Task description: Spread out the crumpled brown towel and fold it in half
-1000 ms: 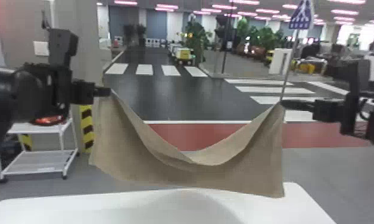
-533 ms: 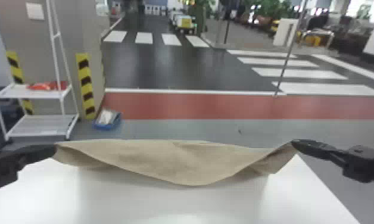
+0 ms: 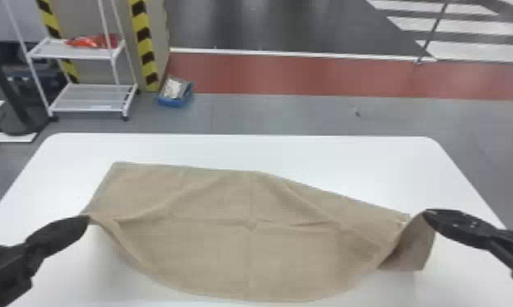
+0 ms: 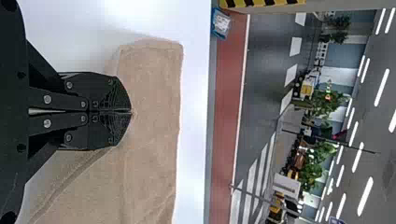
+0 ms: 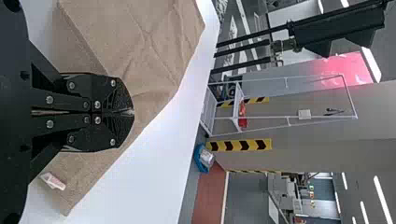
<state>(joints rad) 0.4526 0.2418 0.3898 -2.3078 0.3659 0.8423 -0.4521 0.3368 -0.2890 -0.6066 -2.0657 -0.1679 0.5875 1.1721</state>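
The brown towel (image 3: 243, 245) lies mostly spread over the white table, its far edge flat and its near part raised and sagging between both grippers. At its left corner my left gripper (image 3: 87, 219) is shut on the cloth; in the left wrist view that gripper (image 4: 132, 112) has its fingertips together on the towel (image 4: 152, 93). My right gripper (image 3: 428, 213) pinches the right side, where a flap hangs down. The right wrist view has the same gripper (image 5: 132, 112) closed on the towel (image 5: 140, 51), with a small white tag (image 5: 53, 181) near one corner.
The white table (image 3: 268, 151) extends beyond the towel's far edge and to both sides. On the floor behind it stand a white shelf rack (image 3: 92, 98) and a blue box (image 3: 175, 93), beside a column with yellow-black striping (image 3: 144, 45).
The towel, earlier hanging in the air between the grippers, has come down onto the table with its far edge laid out. Both grippers have lowered, and the head view has tilted down.
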